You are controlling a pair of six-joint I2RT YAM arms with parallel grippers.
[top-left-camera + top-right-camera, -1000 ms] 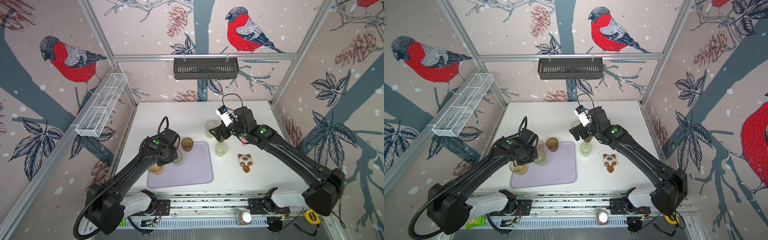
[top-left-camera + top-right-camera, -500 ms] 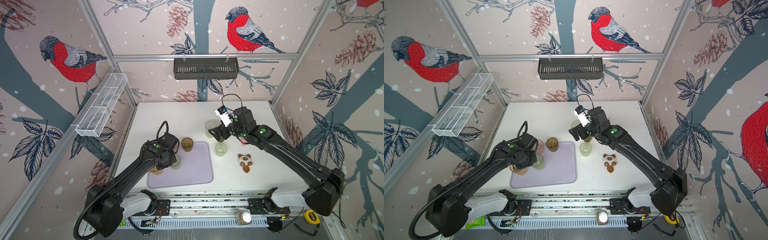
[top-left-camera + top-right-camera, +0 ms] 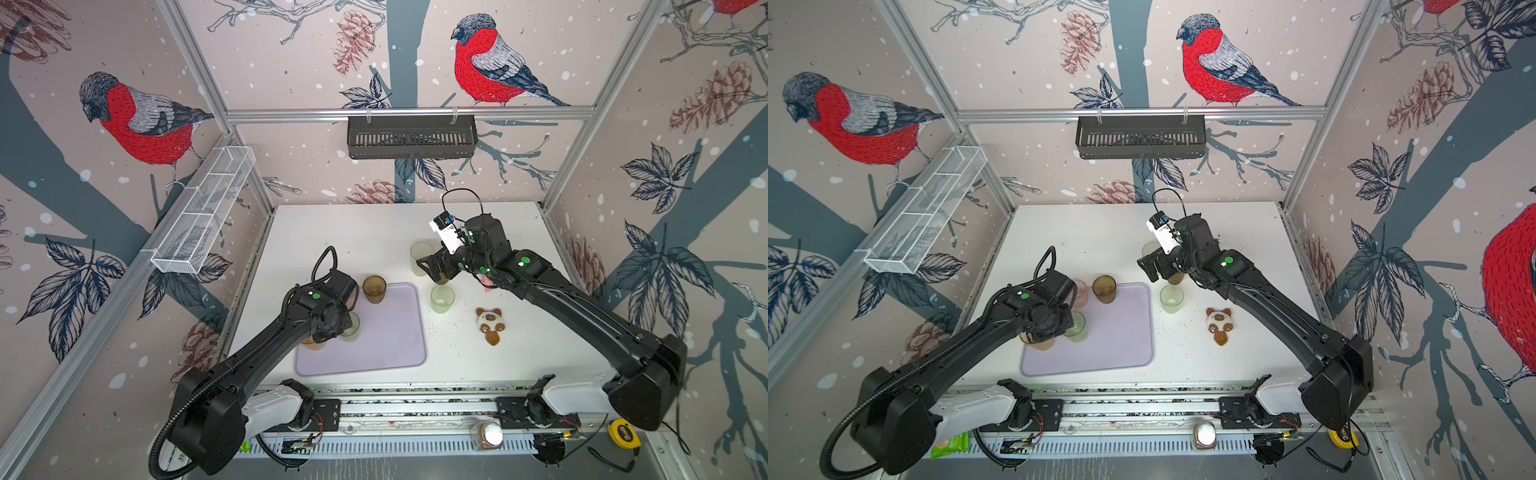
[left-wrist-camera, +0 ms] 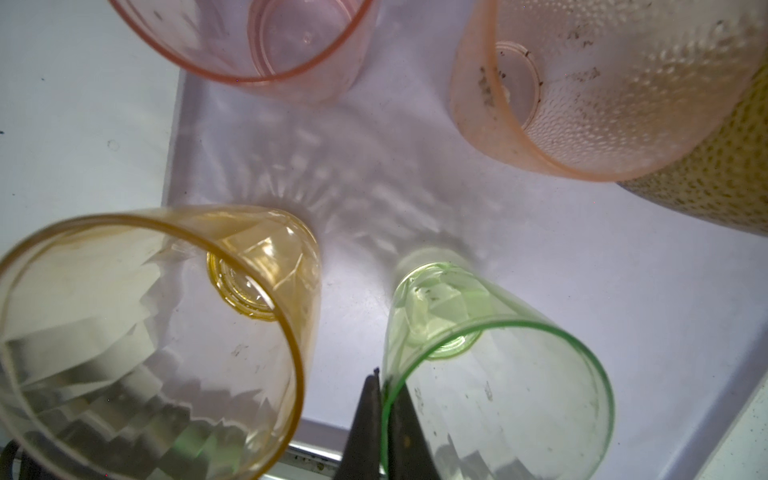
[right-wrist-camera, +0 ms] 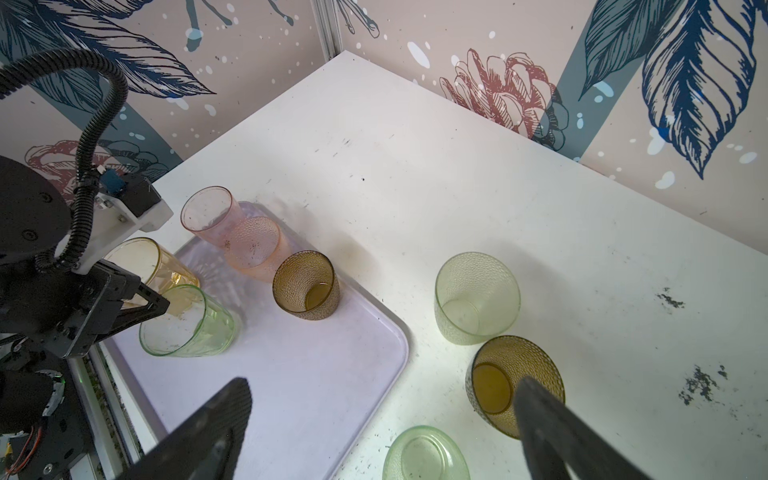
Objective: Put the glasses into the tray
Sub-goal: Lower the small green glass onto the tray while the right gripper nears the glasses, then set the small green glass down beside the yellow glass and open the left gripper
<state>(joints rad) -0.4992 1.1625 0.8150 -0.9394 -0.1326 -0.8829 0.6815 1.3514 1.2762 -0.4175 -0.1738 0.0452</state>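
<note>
My left end effector (image 4: pixel 381 386) is clenched on the rim of the green tumbler (image 4: pixel 498 374). That tumbler stands on the tray (image 4: pixel 457 208) near its left edge, just beside the amber tumbler (image 4: pixel 145 332). A smooth pink tumbler (image 5: pixel 208 212) and a dimpled pink tumbler (image 5: pixel 257 245) crowd the tray's far-left corner, and a brown tumbler (image 5: pixel 305 286) stands just inside the far rim. The tray's right and near parts lie bare.

My right end effector (image 5: pixel 384 388) is released, its jaws spread wide above the tabletop (image 5: pixel 415 145), just off the tray's far-right corner. Three more tumblers stand there outside the rim. They are a pale green dimpled tumbler (image 5: pixel 478 299), a second brown tumbler (image 5: pixel 511 382) close against one of my fingers, where I cannot tell if they touch, and a frosted pale tumbler (image 5: pixel 424 453) low between my fingers. The far half of the tabletop is open. A bear toy (image 3: pixel 490 326) lies right of the tray, apart from every tumbler.
</note>
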